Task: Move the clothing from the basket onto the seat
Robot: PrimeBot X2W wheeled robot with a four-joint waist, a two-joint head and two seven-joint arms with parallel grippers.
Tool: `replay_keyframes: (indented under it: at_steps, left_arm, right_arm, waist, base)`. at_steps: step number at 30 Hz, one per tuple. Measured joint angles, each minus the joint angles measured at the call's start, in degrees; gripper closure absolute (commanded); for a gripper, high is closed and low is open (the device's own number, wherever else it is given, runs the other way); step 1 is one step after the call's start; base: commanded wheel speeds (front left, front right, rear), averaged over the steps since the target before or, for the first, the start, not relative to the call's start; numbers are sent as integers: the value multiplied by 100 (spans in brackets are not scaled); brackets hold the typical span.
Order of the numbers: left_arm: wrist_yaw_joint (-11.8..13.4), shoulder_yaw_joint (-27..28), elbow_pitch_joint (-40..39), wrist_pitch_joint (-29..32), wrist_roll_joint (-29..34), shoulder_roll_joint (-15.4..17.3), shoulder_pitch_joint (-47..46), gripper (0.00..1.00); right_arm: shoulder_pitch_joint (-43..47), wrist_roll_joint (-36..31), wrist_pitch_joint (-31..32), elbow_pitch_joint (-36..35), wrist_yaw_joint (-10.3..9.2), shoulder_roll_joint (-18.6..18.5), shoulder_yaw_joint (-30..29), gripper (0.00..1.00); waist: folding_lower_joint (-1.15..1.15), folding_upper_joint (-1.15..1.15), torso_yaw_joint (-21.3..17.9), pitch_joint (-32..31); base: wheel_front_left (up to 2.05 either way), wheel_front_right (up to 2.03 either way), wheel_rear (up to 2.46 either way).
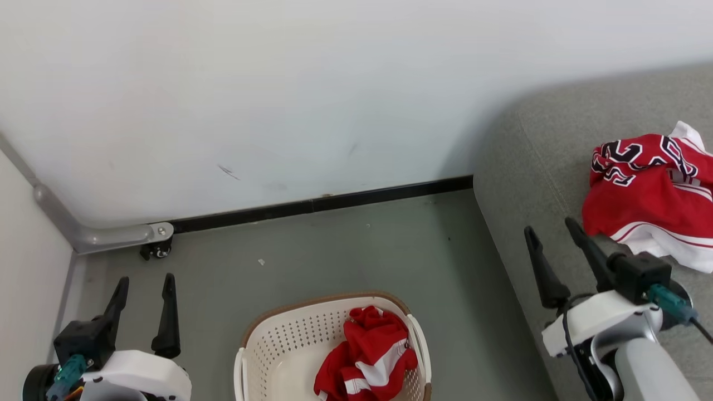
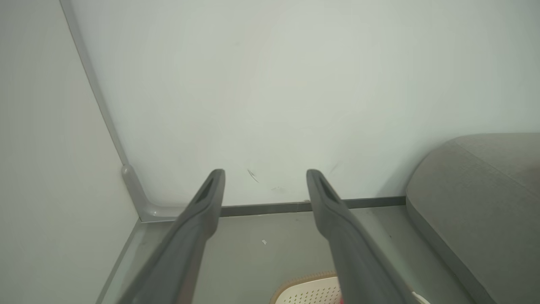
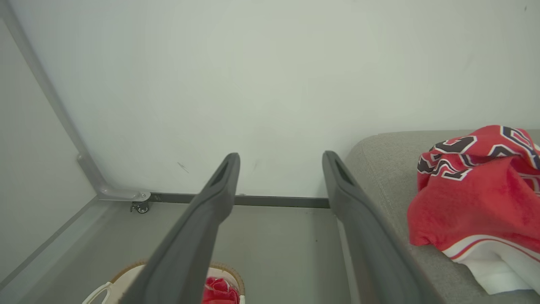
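Observation:
A red garment with white stripes [image 1: 367, 356] lies crumpled in the cream-white basket [image 1: 278, 345] on the floor at the bottom centre. A second red garment with black numerals [image 1: 649, 192] rests on the grey sofa [image 1: 523, 167] at the right; it is also in the right wrist view [image 3: 472, 194]. My right gripper [image 1: 551, 231] hovers open over the sofa's front edge, left of that garment, holding nothing. My left gripper [image 1: 145, 287] stands open above the floor, left of the basket, also empty. The basket rim [image 2: 308, 283] peeks in low in the left wrist view.
A white wall runs behind, with a black skirting strip [image 1: 312, 206] at its foot. A grey bracket with a small caster [image 1: 156, 248] sits in the left corner. Grey floor [image 1: 345, 256] spreads between the wall, basket and sofa.

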Motion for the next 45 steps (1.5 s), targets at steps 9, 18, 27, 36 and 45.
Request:
replay_keyframes:
  at_steps: [9, 18, 27, 36, 45]
  left_arm:
    - [51, 32, -147, -30, -47, -36, 349, 0]
    - [98, 56, -275, -30, -56, -29, 628, 0]
    - [132, 119, -424, -30, -96, 21, 779, 0]
    - [149, 133, -544, -29, -97, 67, 886, 0]
    - [151, 135, -671, -27, -97, 130, 887, 0]
  right_arm:
    - [581, -1, 0, -119, 0, 89, 91, 0]
    - [941, -9, 2, -291, 0, 129, 100, 0]
    - [1195, -49, 40, -474, 0, 158, 110, 0]
    - [1332, 97, 90, -671, 0, 160, 163, 0]
    - [1412, 202, 120, -854, 0, 160, 160, 0]
  waist:
    - [0, 0, 129, -325]
    - [0, 0, 213, -551]
    - [0, 0, 265, -623]
    - [-1, 0, 271, -594]
    - [0, 0, 266, -548]
  base:
    - [0, 0, 0]
    - [0, 0, 0]
    - [0, 0, 0]
    - [0, 0, 0]
    - [0, 0, 0]
